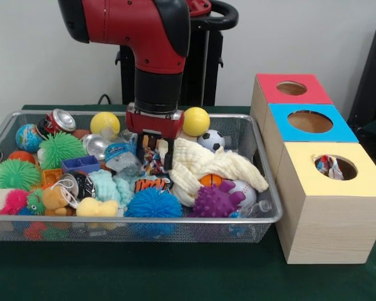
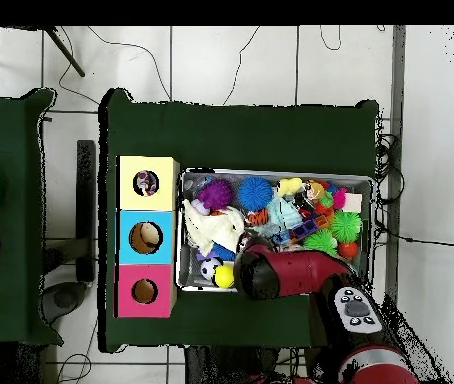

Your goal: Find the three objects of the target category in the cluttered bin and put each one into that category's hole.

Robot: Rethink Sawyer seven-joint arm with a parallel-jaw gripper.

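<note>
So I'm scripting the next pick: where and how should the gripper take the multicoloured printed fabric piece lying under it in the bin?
Judging by the front view, grip the printed fabric piece at its bunched middle, coming straight down. It lies low between the cream cloth and pale blue toys, so sideways approaches look blocked. The gripper already hangs right above it, fingers either side.

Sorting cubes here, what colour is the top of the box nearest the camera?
Yellow top, clearest in the front view.

Robot test lab. Evidence: a red arm (image 1: 153,44) on a black pedestal (image 1: 200,59) behind the gripper (image 1: 155,149), a green-covered table (image 2: 241,125) beneath it, a bare white wall (image 1: 31,56) behind, tiled floor (image 2: 221,60) with loose cables (image 2: 391,215) around.
</note>
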